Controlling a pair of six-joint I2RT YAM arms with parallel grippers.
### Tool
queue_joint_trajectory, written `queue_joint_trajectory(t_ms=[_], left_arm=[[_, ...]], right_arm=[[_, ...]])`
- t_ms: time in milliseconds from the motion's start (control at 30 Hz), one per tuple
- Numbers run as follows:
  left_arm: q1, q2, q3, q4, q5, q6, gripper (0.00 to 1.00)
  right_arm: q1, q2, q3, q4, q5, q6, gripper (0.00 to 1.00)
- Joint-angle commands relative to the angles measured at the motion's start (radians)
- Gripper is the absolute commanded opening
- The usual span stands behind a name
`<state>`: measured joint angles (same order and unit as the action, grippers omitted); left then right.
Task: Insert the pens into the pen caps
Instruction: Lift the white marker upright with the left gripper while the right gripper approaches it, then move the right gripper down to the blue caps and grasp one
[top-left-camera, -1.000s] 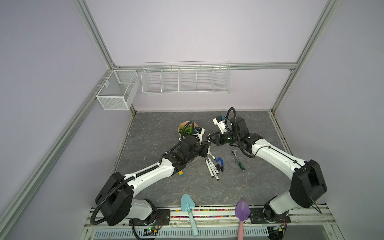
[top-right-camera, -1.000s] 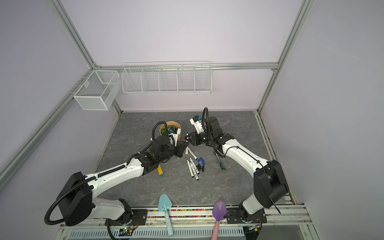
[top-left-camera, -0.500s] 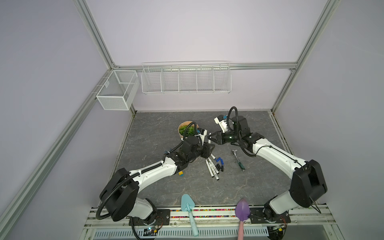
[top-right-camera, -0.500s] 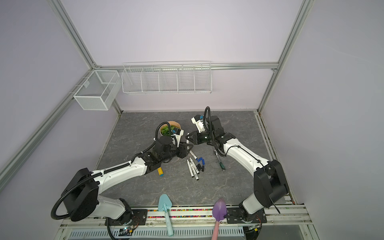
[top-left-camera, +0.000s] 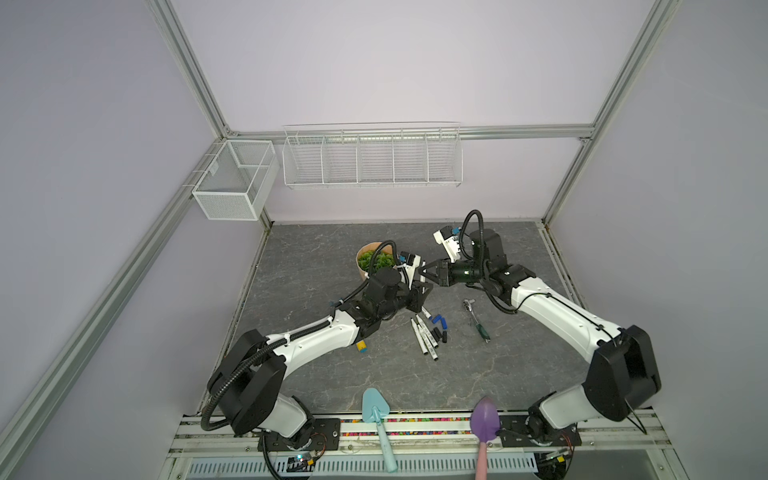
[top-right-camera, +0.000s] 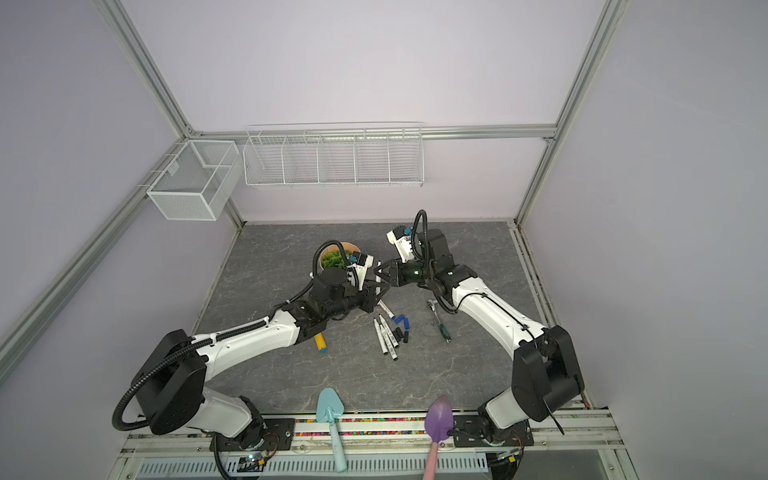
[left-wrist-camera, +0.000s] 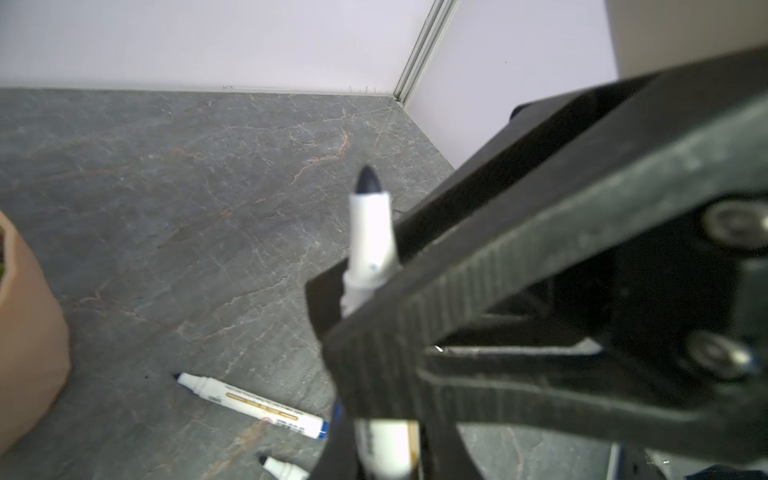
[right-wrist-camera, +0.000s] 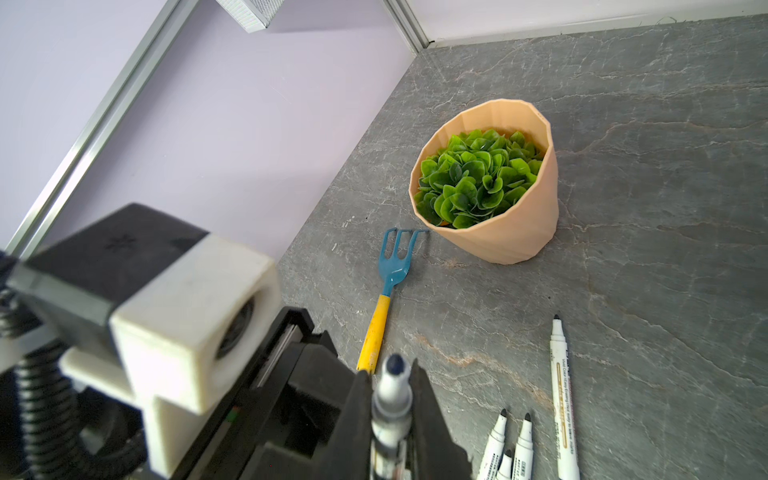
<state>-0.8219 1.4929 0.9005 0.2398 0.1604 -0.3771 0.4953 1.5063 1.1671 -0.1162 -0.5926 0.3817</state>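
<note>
The grey table has free room along the back wall and the right rail. On the left the plant pot stands close behind the left gripper. That gripper is clenched on 1 pen, and the right gripper pinches the same barrel nearer the tip. The pen's long axis rises off the table, dark tip uppermost. 4 loose pens and the caps lie just in front, near the ratchet.
</note>
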Motion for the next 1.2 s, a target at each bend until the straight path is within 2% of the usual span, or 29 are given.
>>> queue_joint_trajectory(t_ms=[0, 33, 100, 133, 167, 233, 300, 467, 600, 867, 1167], left_arm=[[-0.008, 0.023, 0.036, 0.027, 0.047, 0.008, 0.03], [-0.008, 0.026, 0.038, 0.024, 0.049, 0.003, 0.00], [-0.001, 0.025, 0.028, 0.031, 0.056, -0.010, 0.00], [0.005, 0.021, 0.016, 0.045, 0.058, -0.020, 0.00], [0.014, 0.015, 0.003, 0.055, 0.052, -0.035, 0.00], [0.033, -0.002, -0.024, 0.060, 0.026, -0.063, 0.00], [0.055, -0.019, -0.049, 0.051, 0.001, -0.074, 0.00], [0.093, -0.080, -0.098, -0.032, -0.108, -0.051, 0.00], [0.097, -0.110, -0.132, -0.042, -0.128, -0.040, 0.00], [0.096, -0.132, -0.145, -0.072, -0.143, -0.029, 0.00], [0.096, -0.146, -0.153, -0.081, -0.160, -0.016, 0.00]], right_arm=[[-0.009, -0.030, 0.002, 0.019, -0.024, 0.021, 0.07], [-0.014, -0.032, 0.000, 0.024, -0.024, 0.026, 0.07], [-0.027, -0.042, -0.010, 0.038, -0.029, 0.038, 0.08], [-0.031, -0.048, -0.012, 0.034, -0.023, 0.037, 0.15], [-0.036, -0.056, -0.013, 0.020, -0.011, 0.032, 0.32], [-0.037, -0.073, -0.022, -0.025, 0.030, 0.005, 0.54], [-0.038, -0.102, -0.051, -0.070, 0.090, -0.025, 0.60], [-0.007, -0.119, -0.116, -0.280, 0.361, -0.124, 0.59], [0.044, -0.052, -0.150, -0.383, 0.474, -0.166, 0.57], [0.088, 0.125, -0.137, -0.428, 0.606, -0.165, 0.49], [0.100, 0.256, -0.086, -0.438, 0.629, -0.186, 0.40]])
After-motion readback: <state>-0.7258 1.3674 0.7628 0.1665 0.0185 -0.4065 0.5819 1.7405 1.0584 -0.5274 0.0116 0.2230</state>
